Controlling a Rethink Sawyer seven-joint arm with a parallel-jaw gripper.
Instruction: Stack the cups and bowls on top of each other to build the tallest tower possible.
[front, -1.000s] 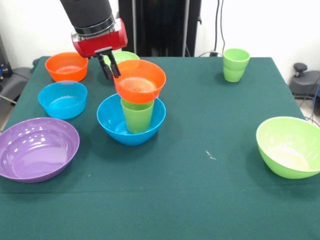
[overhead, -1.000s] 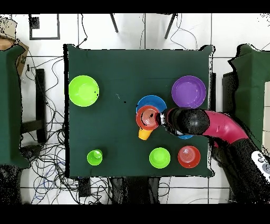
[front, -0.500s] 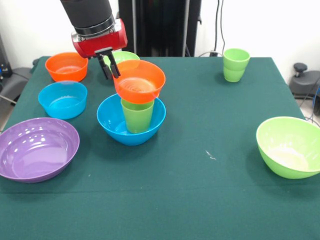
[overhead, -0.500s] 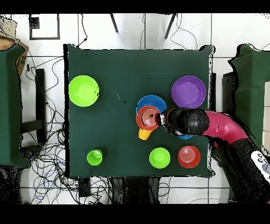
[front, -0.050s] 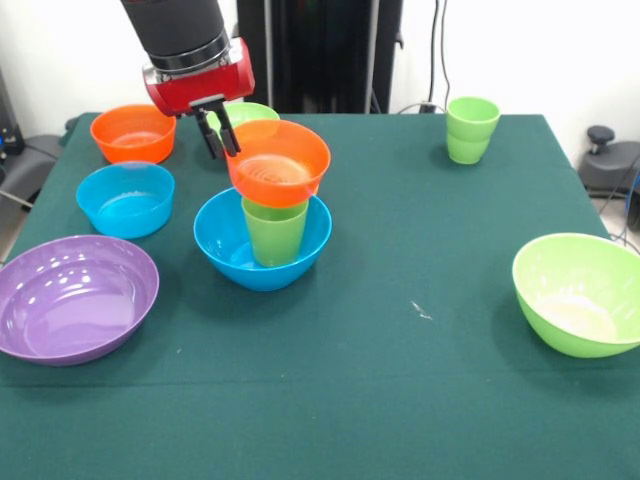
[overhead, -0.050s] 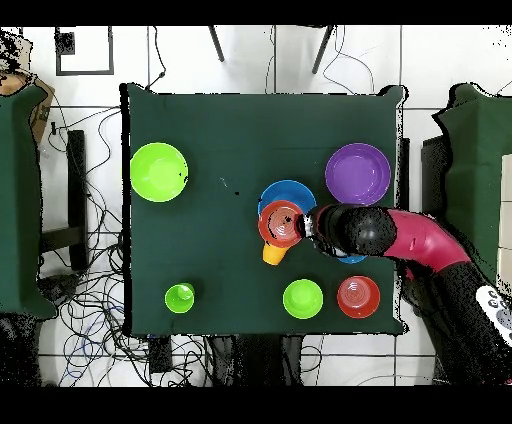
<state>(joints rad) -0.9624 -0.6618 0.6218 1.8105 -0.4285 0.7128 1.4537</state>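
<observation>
- Tower (front, -0.050s: 268, 205) of three pieces stands around the middle of the green table (front, -0.050s: 420, 380), somewhat toward the side where most of the bowls are: a blue bowl (front, -0.050s: 225, 245) at the bottom, a green cup (front, -0.050s: 273, 235) upright inside it, and an orange bowl (front, -0.050s: 280, 163) on the cup's mouth.
- Orange bowl on top sits tilted, its opening leaning toward the front camera.
- Gripper (front, -0.050s: 219, 135) hangs from the red and black arm (front, -0.050s: 190, 50) just beside the top bowl's rim; its two dark fingers (front, -0.050s: 228, 130) are close together, and whether they pinch the rim or only stand next to it cannot be told.
- Overhead, the arm (overhead, -0.050s: 400, 238) reaches in over the table edge and covers the spot beside the tower (overhead, -0.050s: 281, 222).
- Light blue bowl (front, -0.050s: 126, 198) sits near the tower, between a second orange bowl (front, -0.050s: 133, 132) at a table corner and a big purple bowl (front, -0.050s: 72, 297) by the table edge.
- Small lime green bowl (front, -0.050s: 250, 112) lies behind the tower, partly hidden by the gripper.
- Second green cup (front, -0.050s: 471, 129) stands upright near the opposite corner, well apart from the tower.
- Large lime green bowl (front, -0.050s: 580, 293) rests by the table edge on that same side, partly cut off in the front view.
</observation>
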